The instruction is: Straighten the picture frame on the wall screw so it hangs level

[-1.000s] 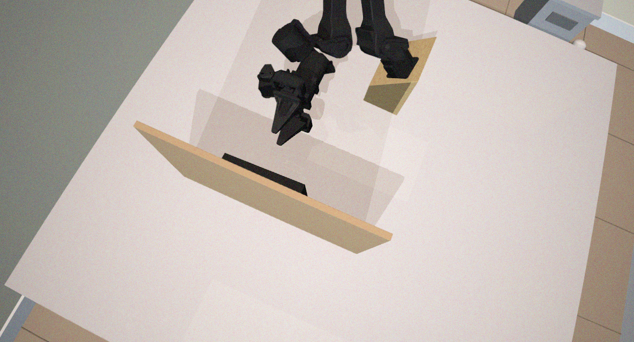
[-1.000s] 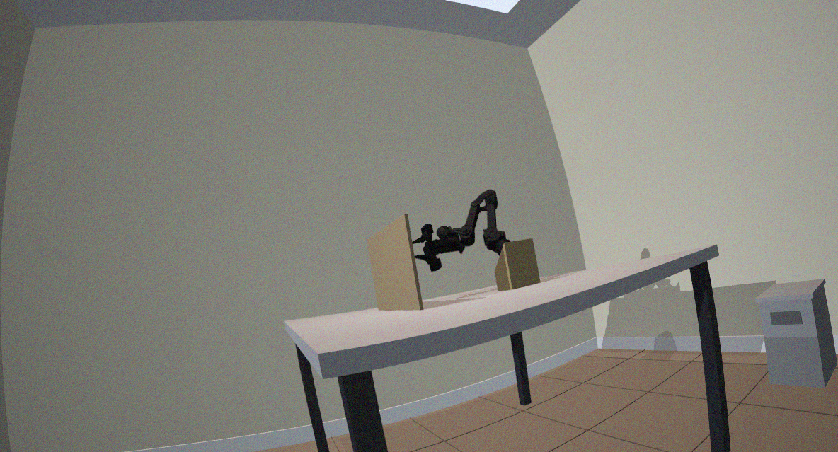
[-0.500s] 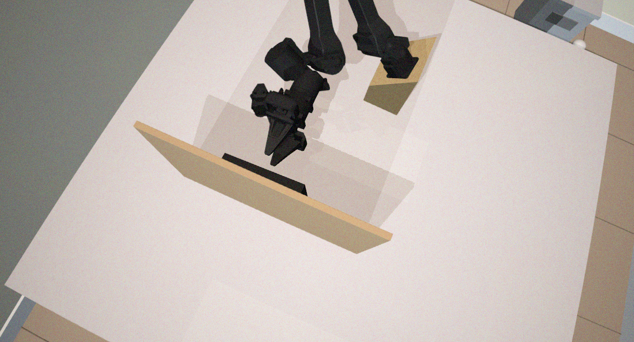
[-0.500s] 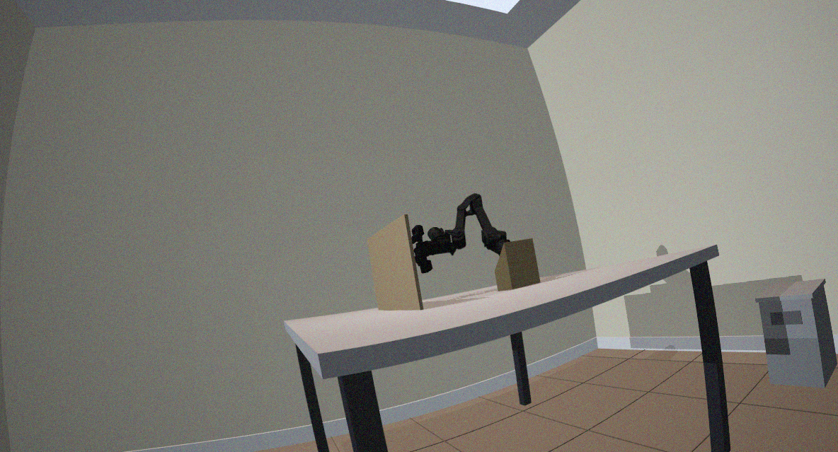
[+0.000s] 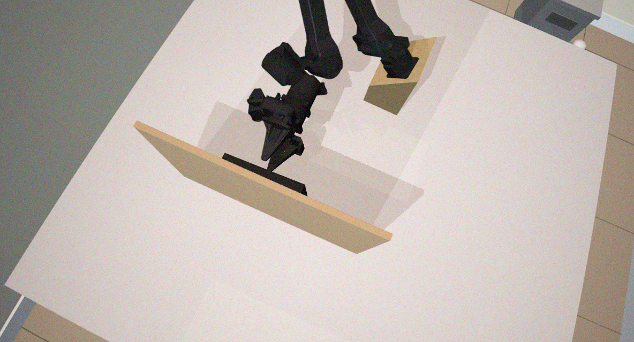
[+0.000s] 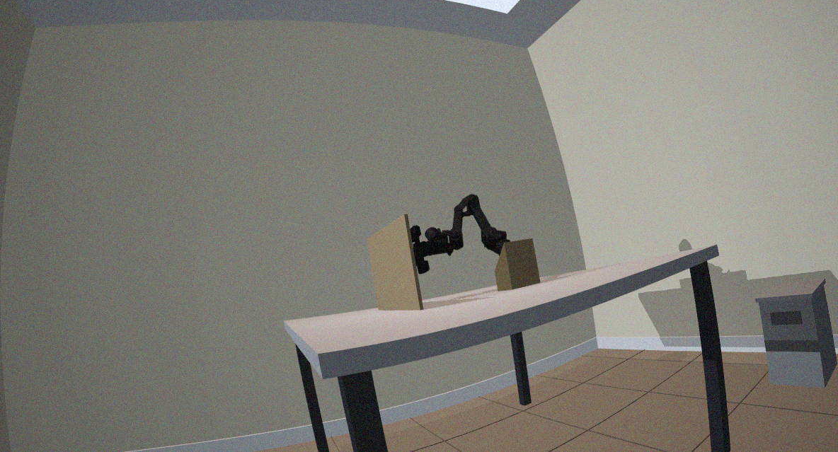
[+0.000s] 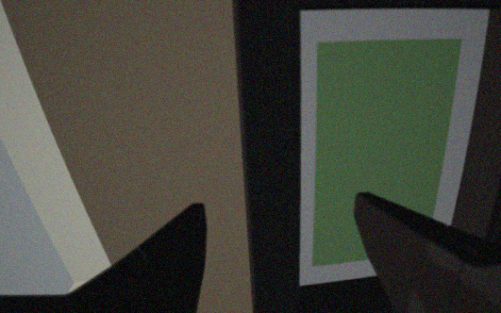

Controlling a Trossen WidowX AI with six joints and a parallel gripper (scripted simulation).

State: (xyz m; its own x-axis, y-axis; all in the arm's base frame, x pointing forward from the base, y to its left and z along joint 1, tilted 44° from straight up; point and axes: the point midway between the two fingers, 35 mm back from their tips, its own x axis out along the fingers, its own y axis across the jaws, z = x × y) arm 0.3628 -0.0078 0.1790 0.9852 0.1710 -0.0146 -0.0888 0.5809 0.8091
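Observation:
The picture frame (image 5: 288,183) (image 7: 274,141) is black, with a white mat and a green picture. It hangs on the near face of a wooden board. The wrist view is turned sideways, with up to the left, so the bar at its middle is the frame's top bar. This bar is not parallel to the board's top edge there, but perspective makes the tilt hard to judge. My gripper (image 5: 267,164) (image 7: 280,209) is open, its fingertips close to the frame, one above the top bar and one before the picture. No contact can be made out. Screw and notched strip are hidden.
The upright wooden board (image 5: 265,202) (image 6: 389,267) (image 7: 137,118) stands on the table (image 5: 487,162) (image 6: 363,329) and hides the frame in the exterior view. A wooden block (image 5: 426,54) (image 6: 521,264) is at the arm's base. A grey cabinet (image 5: 553,25) (image 6: 793,361) stands beyond the table.

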